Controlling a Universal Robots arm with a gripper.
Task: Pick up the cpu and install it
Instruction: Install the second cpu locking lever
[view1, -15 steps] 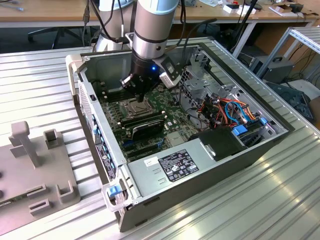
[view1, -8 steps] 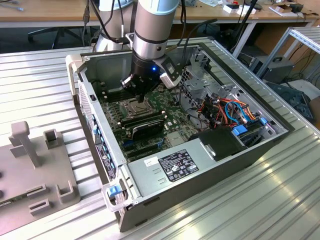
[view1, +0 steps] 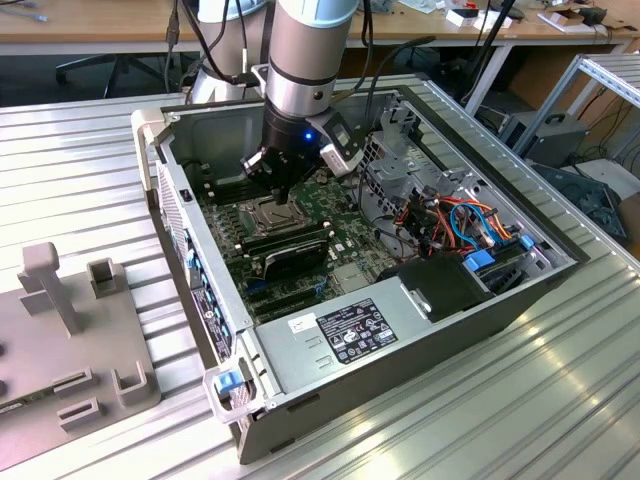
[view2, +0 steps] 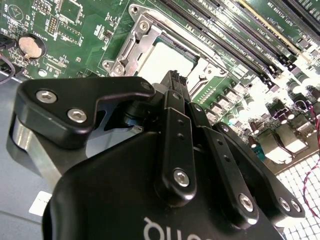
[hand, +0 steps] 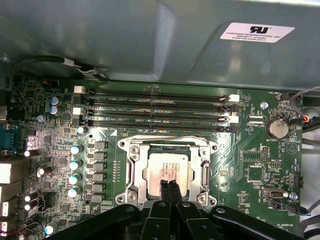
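**Chip in the socket, fingertips poised above it**

Nearest the lens in the first wrist view, the gripper (hand: 169, 186) hangs low over the motherboard (hand: 250, 150) with its two black fingertips pressed together and nothing between them. The tips meet at the 6 o'clock edge of the cpu (hand: 167, 172); whether they touch its pale metal top cannot be told from here. The cpu lies flat and square inside the socket frame (hand: 131, 170), apart from the frame's bars on every side that shows, so the placing looks done in all but the confirming.

Doing this step well, as a judgement, means any press goes straight down and light, on the lid's centre rather than its rim, so the chip does not tip against the frame.

Beyond the socket at 12 o'clock run the memory slots (hand: 155, 107), with the grey case wall (hand: 150, 45) behind them. A coin battery (hand: 276, 128) sits toward 2 o'clock.

In the exterior view, the arm (view1: 305, 60) reaches down into the open computer case (view1: 545, 285), which lies on a ribbed metal table (view1: 80, 160).
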